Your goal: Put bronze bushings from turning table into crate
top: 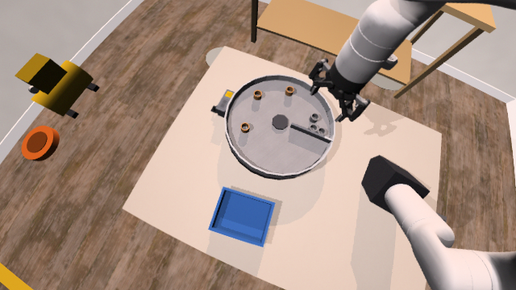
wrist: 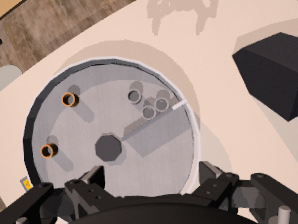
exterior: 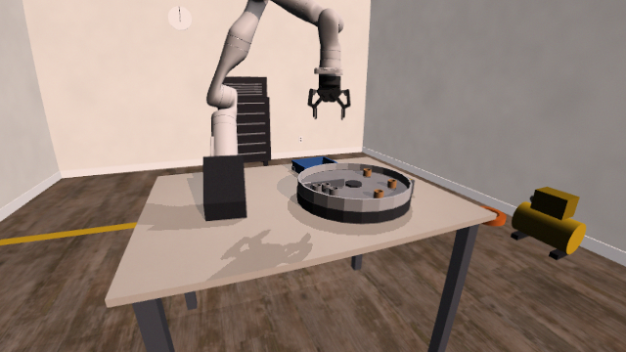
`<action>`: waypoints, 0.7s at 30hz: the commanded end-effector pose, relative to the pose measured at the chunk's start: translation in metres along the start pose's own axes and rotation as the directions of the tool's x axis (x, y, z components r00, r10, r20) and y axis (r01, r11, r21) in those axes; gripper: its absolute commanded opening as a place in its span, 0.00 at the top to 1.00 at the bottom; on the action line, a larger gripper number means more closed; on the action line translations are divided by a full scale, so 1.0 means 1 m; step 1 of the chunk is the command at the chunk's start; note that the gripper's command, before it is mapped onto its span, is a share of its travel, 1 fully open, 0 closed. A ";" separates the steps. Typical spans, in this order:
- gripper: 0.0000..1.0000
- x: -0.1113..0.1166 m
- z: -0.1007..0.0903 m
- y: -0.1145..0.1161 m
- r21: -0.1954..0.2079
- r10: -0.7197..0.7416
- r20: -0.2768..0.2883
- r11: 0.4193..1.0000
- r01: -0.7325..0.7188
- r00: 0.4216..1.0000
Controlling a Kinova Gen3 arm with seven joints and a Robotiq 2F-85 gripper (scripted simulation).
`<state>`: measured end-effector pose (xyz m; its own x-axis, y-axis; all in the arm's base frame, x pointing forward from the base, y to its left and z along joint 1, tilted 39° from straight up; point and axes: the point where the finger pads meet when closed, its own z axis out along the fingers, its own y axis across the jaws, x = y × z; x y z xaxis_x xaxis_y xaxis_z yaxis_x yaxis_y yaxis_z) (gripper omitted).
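Observation:
The round grey turning table [top: 279, 125] holds three bronze bushings [top: 257, 94] [top: 289, 90] [top: 245, 127] on its far and left side. Three steel bushings [top: 316, 125] cluster by a dark divider bar on the right. The blue crate [top: 243, 216] stands empty in front of the turning table. My gripper [top: 328, 105] [exterior: 329, 114] is open and empty, high above the turning table's right rim. In the wrist view the turning table [wrist: 109, 136] lies far below, with two bronze bushings [wrist: 69, 99] [wrist: 48, 151] and the steel ones [wrist: 149, 104] visible above my fingers.
The arm's black base [top: 393, 181] [exterior: 224, 188] stands on the table's right side. A small grey control box [top: 223, 102] sits at the turning table's left rim. A wooden bench [top: 322, 28] stands behind the table. A yellow motor [top: 54, 82] and an orange ring [top: 39, 142] are on the floor.

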<state>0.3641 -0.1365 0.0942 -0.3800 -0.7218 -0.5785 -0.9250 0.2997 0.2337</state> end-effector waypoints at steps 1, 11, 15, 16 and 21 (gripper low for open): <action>0.00 0.001 0.002 0.001 -0.004 0.005 0.008 1.000 -0.005 1.000; 0.00 0.028 0.017 0.002 -0.003 0.005 0.007 1.000 -0.005 1.000; 0.00 0.046 0.027 0.002 -0.002 0.005 0.007 1.000 -0.005 1.000; 0.00 0.046 0.027 0.002 -0.002 0.005 0.007 1.000 -0.005 1.000; 0.00 0.046 0.027 0.002 -0.002 0.005 0.007 1.000 -0.005 1.000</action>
<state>0.3448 -0.1521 0.0476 -0.3835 -0.7171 -0.5819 -0.9235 0.3011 0.2376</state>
